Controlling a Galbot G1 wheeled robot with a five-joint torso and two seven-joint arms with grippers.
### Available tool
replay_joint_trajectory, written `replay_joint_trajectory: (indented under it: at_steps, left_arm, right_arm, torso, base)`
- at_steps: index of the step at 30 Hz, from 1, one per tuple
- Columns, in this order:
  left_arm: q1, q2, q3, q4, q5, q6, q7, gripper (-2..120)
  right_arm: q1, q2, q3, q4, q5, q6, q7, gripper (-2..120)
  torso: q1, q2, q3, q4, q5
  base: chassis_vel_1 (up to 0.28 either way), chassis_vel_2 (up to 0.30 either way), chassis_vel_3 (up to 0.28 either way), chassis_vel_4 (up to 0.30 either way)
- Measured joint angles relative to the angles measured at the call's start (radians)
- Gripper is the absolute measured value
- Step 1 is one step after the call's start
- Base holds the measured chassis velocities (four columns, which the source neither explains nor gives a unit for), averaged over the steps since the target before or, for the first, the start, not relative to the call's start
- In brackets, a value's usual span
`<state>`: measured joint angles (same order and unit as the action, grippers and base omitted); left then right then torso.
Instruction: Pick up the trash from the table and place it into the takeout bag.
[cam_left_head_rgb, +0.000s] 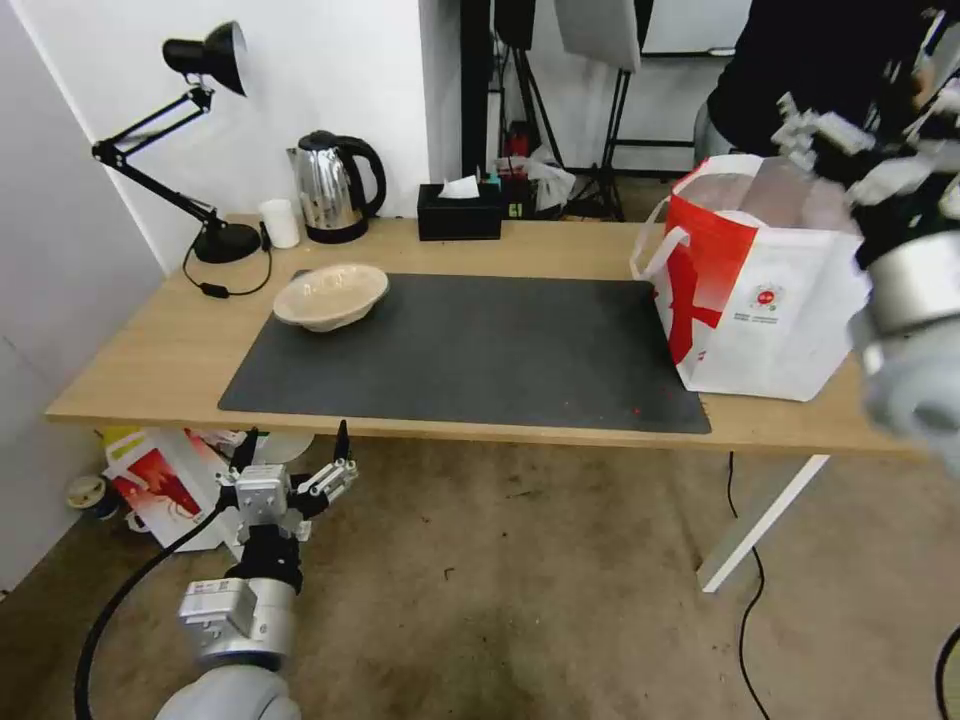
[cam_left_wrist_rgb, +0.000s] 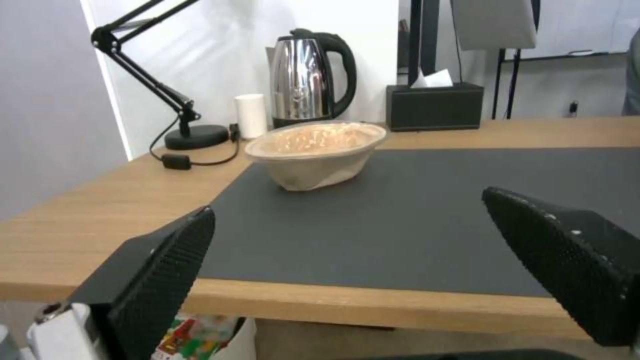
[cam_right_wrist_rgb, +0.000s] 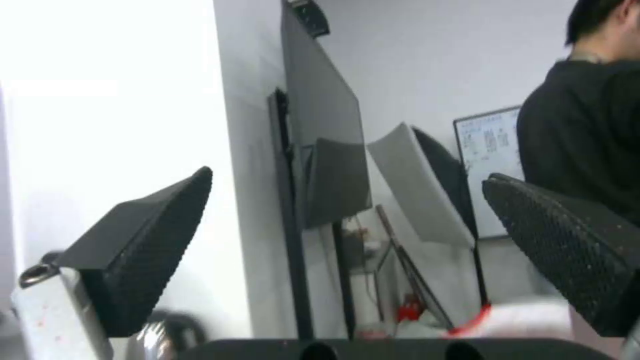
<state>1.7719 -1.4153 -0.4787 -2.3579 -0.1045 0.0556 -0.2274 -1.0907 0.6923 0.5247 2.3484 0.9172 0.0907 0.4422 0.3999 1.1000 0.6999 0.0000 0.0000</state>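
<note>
Beige pulp bowl (cam_left_head_rgb: 331, 295) sits alone at ten o'clock on the counter (cam_left_head_rgb: 160, 350), so I judge it the last pick: the left pincer (cam_left_head_rgb: 292, 452), spread empty below the near edge, must rise to it, while the right pincer (cam_right_wrist_rgb: 347, 225), spread too, hangs over the takeout bag (cam_left_head_rgb: 765, 290) at three o'clock.

On the table (cam_left_head_rgb: 150, 360) lies a mat (cam_left_head_rgb: 480, 350) taking up the middle, with a bowl (cam_left_head_rgb: 331, 295) sitting at the mat's ten o'clock corner and the takeout bag (cam_left_head_rgb: 765, 290) standing at three o'clock, its near side overlapping the mat's edge. Behind the mat along the wall, running from ten o'clock round to twelve, stand a lamp (cam_left_head_rgb: 205, 140), a cup (cam_left_head_rgb: 279, 222), a kettle (cam_left_head_rgb: 335, 185) and a tissue box (cam_left_head_rgb: 459, 212). The left gripper (cam_left_head_rgb: 293, 462) hangs below the table's front edge at seven o'clock, jaws spread, and the right gripper (cam_right_wrist_rgb: 347, 250) is up above the bag at two o'clock, also spread.
</note>
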Motion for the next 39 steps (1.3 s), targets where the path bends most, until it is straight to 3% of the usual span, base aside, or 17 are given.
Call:
replay_joint_trajectory:
  at_steps: [5,11,13,16,26,39]
  left_arm:
    - [-0.002,-0.004,0.000,0.006,0.001,0.000,0.000,100]
    - [-0.004,-0.009,0.006,0.009,0.002,0.000,0.000,100]
    - [-0.004,-0.009,0.006,0.009,0.002,0.000,0.000,100]
    - [-0.002,-0.010,0.003,0.010,0.003,0.000,0.001,100]
    - [-0.005,-0.008,0.003,0.012,0.003,-0.001,0.001,100]
    - [-0.002,-0.006,0.000,0.010,0.003,-0.001,0.000,100]
  right_arm:
    - [-0.178,0.064,-0.040,0.066,-0.210,0.028,0.036,100]
    - [-0.335,0.138,-0.132,0.054,-0.472,0.068,0.056,100]
    - [-0.335,0.138,-0.132,0.054,-0.472,0.068,0.056,100]
    - [-0.450,0.215,-0.244,0.011,-0.690,0.143,0.113,100]
    - [-0.559,0.236,-0.291,0.019,-0.832,0.143,0.263,100]
    - [-0.626,0.246,-0.320,0.033,-0.858,0.091,0.404,100]
  torso:
    - [0.000,0.000,0.000,0.0000,-0.0002]
    - [0.000,0.000,0.000,-0.0001,-0.0002]
    - [0.000,0.000,0.000,-0.0001,-0.0002]
    - [0.000,0.000,0.000,0.0001,-0.0001]
    - [0.000,0.000,0.000,0.0000,-0.0001]
    - [0.000,0.000,0.000,0.0000,0.0001]
  base:
    - [0.000,0.000,0.000,0.000]
    - [0.000,0.000,0.000,0.000]
    - [0.000,0.000,0.000,0.000]
    - [0.000,0.000,0.000,0.000]
    - [0.000,0.000,0.000,0.000]
    - [0.000,0.000,0.000,0.000]
